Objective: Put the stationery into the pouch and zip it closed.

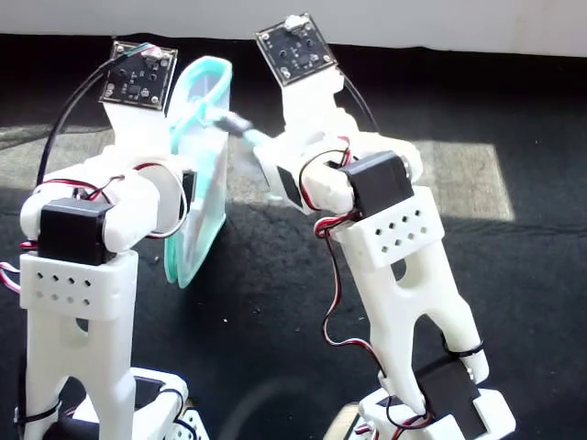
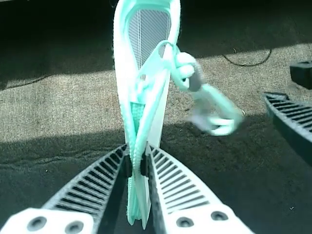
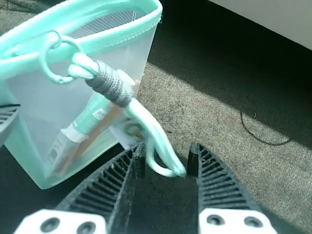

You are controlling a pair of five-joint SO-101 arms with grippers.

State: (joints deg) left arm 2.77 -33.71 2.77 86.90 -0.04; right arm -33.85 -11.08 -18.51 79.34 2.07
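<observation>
We judge the task to be well along, with the closing step unfinished. The mint pouch (image 1: 197,183) stands upright on its edge, left of the middle of the dark surface (image 1: 275,302) and toward its far edge. We cannot tell whether its lower corner touches the surface.

The left pincer (image 2: 137,163) is clamped on one narrow end of the pouch, with both fingers pressed against the seam.

The stationery looks to be packed. Through the clear wall in the right wrist view we see a teal-and-white tube (image 3: 87,122) and a brownish stick (image 3: 92,139), both lying aslant inside the pouch. We see no loose item on the surface around it.

The zip is what remains. Near the left pincer the two lips lie together, but at the far end the mouth gapes and shows the mesh lining, so we take the zip to be only partly drawn.

A mint wrist strap (image 3: 146,126) hangs from the zip ring (image 3: 42,61) and runs out from the pouch toward the right arm. The right pincer (image 3: 166,157) stands narrowly apart, and the end of the strap's loop sits between its fingertips unsquashed. We read this as straddling the strap, not pinching it.

What is left, in our view, is to nip the strap and draw the slider along the gaping stretch while the left arm steadies the pouch.
</observation>
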